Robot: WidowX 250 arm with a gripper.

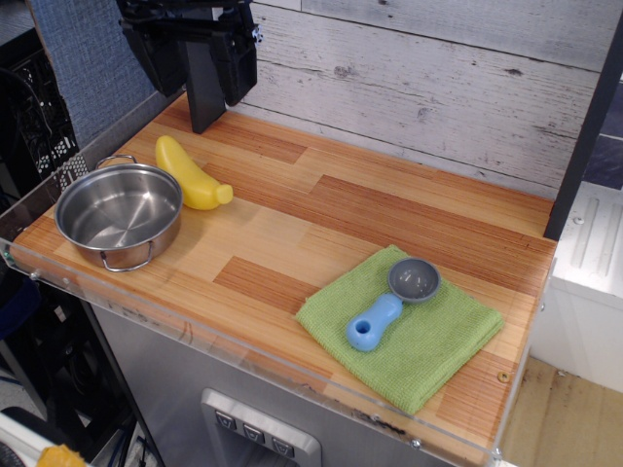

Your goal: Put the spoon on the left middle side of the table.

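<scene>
The spoon [389, 304] has a round grey bowl and a chunky light-blue handle with a hole at its end. It lies on a green cloth [404, 336] at the front right of the wooden plank table [321, 209], bowl toward the back, handle toward the front. My gripper [200, 73] is black and hangs at the back left, above the table's far edge, far from the spoon. It holds nothing that I can see. Its upper part is cut off by the frame, and I cannot tell how its jaws stand.
A steel pot [119, 212] with two handles stands at the left front. A yellow banana-shaped toy [190, 173] lies just behind and to the right of it. A clear acrylic rim [195, 336] edges the table. A grey plank wall [438, 88] runs behind.
</scene>
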